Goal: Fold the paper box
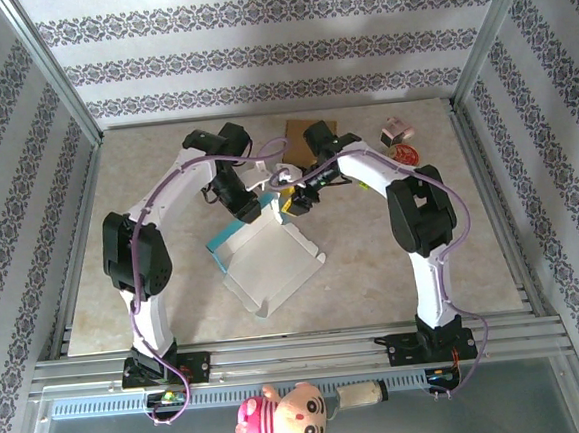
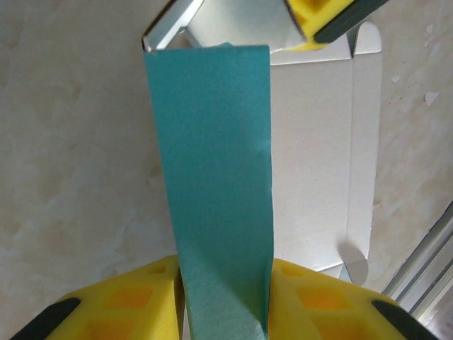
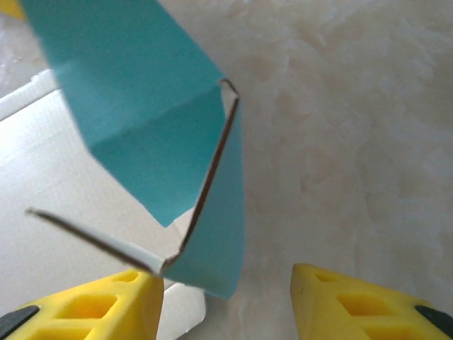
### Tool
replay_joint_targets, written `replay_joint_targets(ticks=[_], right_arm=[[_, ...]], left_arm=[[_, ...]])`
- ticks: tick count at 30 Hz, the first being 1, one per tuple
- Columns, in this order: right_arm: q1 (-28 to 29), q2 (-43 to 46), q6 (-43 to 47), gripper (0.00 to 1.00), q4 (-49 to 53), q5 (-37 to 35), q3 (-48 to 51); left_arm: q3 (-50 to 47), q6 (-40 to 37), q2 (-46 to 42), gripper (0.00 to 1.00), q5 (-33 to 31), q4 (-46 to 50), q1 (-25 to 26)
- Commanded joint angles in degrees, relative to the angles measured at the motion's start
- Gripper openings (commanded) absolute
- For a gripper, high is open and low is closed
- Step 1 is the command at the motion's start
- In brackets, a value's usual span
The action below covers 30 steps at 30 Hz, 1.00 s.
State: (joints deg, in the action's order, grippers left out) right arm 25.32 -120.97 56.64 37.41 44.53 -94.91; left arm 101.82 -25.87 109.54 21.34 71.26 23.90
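The beige marbled desk [image 1: 394,268] carried the paper box [image 1: 274,268] at its centre. The left fingers [image 2: 134,301] pinched its teal flap [image 2: 212,177] at the box's 10 o'clock edge. The right fingers [image 3: 354,297] stood spread beside its 12 o'clock corner.

Beige marbled tabletop [image 1: 360,281], striped floral-pattern walls [image 1: 257,54] on three sides, aluminium frame rails [image 1: 300,351] along near edge

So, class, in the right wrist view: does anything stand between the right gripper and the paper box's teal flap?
Nothing visible does. The right gripper is open, and the teal flap of the paper box reaches between its fingers, close to one of them, with bare table behind.
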Motion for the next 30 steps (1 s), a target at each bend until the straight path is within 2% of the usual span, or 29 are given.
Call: replay_joint_targets(ticks=[1,7,11,15,18,21,23,30], right_arm=[[4.89,1.52,-7.76,0.51,-9.9,-2.15,3.2],[4.65,4.16,-14.04,0.54,-18.71,1.01,9.03],[4.56,5.44,-19.59,0.54,-21.53,4.03,10.25],[5.03,7.17,-34.47,0.54,-33.57,4.06,14.6],[6.32,8.26,-44.2,0.52,-43.07,-0.88,19.38],[8.03,8.99,-46.01,0.52,-48.87,-8.04,23.71],[8.3,9.22,-46.81,0.54,-51.32,-9.91,25.74],[5.21,15.37,-45.35,0.68,-50.45,-1.11,30.31]], left_arm=[[-0.54,2.2,-1.0,0.32,5.76,-9.44,1.62],[-5.48,5.18,-2.75,0.34,4.95,-15.41,1.2],[-14.2,10.13,-7.45,0.35,6.79,-26.28,-1.01],[-20.86,13.52,-11.03,0.35,10.03,-33.35,-3.51],[-21.84,13.96,-11.29,0.35,10.26,-33.75,-4.19],[-21.63,13.57,-10.68,0.35,10.39,-32.74,-4.32],[-21.62,13.36,-10.7,0.35,10.57,-32.56,-4.34],[-21.14,11.34,-10.97,0.35,9.77,-31.29,-4.41]])
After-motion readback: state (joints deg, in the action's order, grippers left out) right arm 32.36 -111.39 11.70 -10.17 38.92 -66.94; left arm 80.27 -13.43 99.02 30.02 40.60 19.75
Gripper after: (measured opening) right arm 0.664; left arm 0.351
